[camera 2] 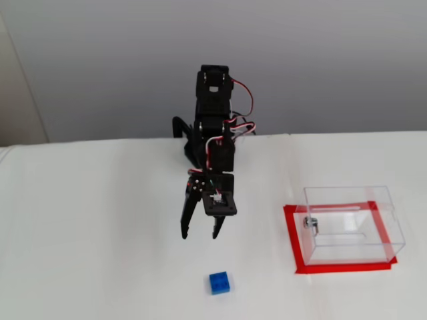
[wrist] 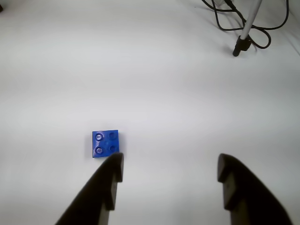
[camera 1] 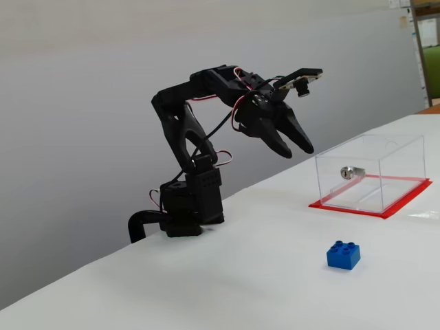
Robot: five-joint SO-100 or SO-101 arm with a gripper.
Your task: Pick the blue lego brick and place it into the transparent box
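Note:
The blue lego brick (wrist: pixel 105 143) lies studs up on the white table, just beyond my left fingertip (wrist: pixel 115 164) in the wrist view. It also shows in both fixed views (camera 1: pixel 343 254) (camera 2: pixel 220 283). My gripper (wrist: pixel 168 168) is open and empty, held well above the table (camera 1: pixel 295 149) (camera 2: pixel 199 235). The transparent box (camera 1: pixel 368 173) stands on a red base sheet with a silver lock (camera 1: pixel 347 172) on one wall, to the right of the brick and apart from it (camera 2: pixel 348 227). The box is out of the wrist view.
The arm's black base (camera 1: pixel 189 206) stands at the table's back edge against a grey wall. In the wrist view a black cable (wrist: pixel 234 21) and a white stand leg with a black foot (wrist: pixel 243 44) lie at the top right.

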